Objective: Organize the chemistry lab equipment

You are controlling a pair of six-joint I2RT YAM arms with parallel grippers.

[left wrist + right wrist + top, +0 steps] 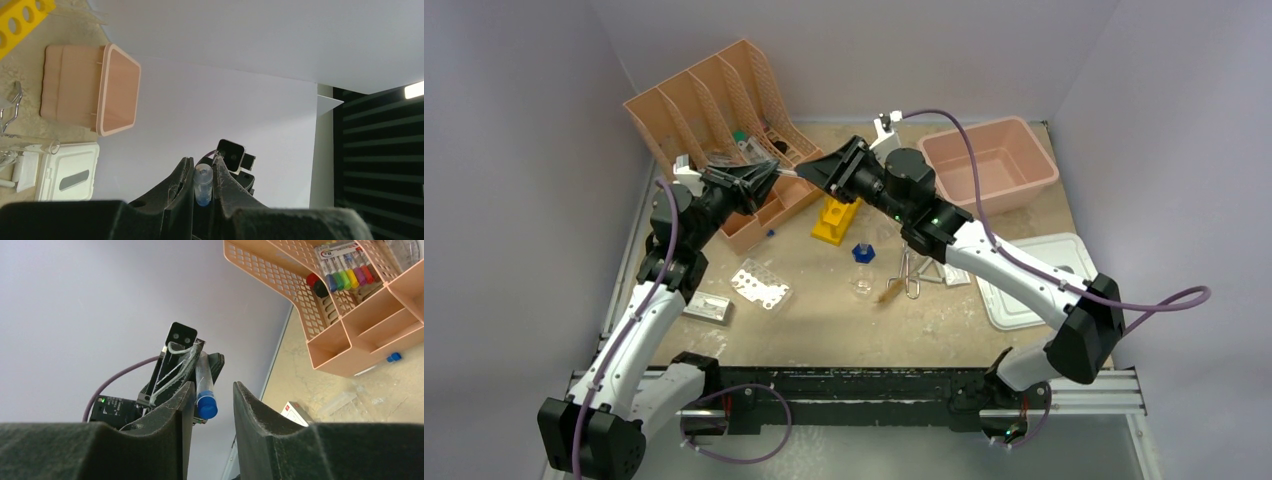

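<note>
Right gripper [214,390] fingers fill the bottom of its wrist view, standing apart with nothing gripped. The blue cap of a small clear tube [205,382] sits in the gap, close to 1 finger rather than centred. The left gripper [203,167] is clamped on that tube's other end, its 2 fingers pressed to its sides. Both arms meet in mid-air above the table [824,320], just beside the peach organizer [724,110]. It reads as a handover, and the danger is in the timing: should the left let go before the right has closed, the tube falls to the table and may roll. Because the tube is off-centre, closing could shove it sideways and twist it in the left's hold, or catch only the slick cap. The fingertips of the 2 grippers are close, so any further advance risks a knock.
</note>
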